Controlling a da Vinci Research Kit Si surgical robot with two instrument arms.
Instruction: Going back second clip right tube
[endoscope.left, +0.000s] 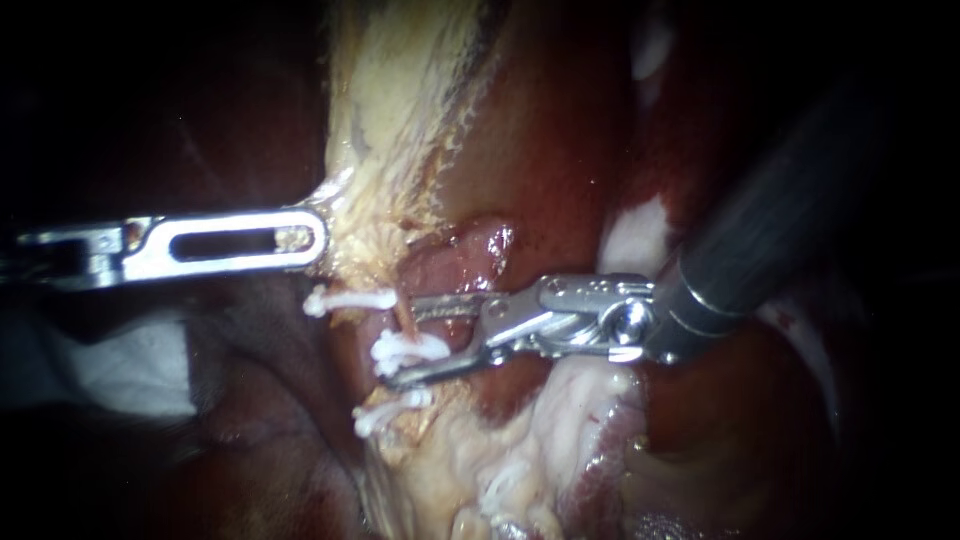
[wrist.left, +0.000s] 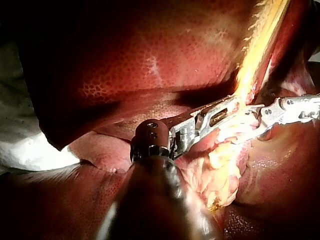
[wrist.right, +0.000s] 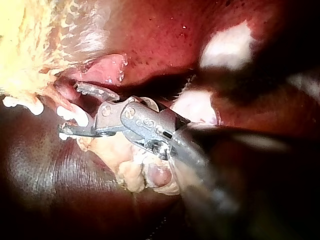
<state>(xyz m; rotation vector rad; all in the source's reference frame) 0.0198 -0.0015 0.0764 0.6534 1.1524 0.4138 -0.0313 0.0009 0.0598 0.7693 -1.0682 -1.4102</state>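
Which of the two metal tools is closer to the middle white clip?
Right. The right instrument holds its open jaws on either side of the middle white clip. The left instrument is farther off, at the edge of the yellowish tissue.

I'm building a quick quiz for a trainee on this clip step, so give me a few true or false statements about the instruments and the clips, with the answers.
1. Three white clips sit one below another on the tissue. True.
2. The right instrument's end effector is shut, clear of every clip. False: its jaws stand open, with the middle clip between them.
3. The left instrument enters from the endoscope view's upper right. False: its shaft comes in from the left.
4. The left instrument's tip touches the edge of the pale tissue. True.
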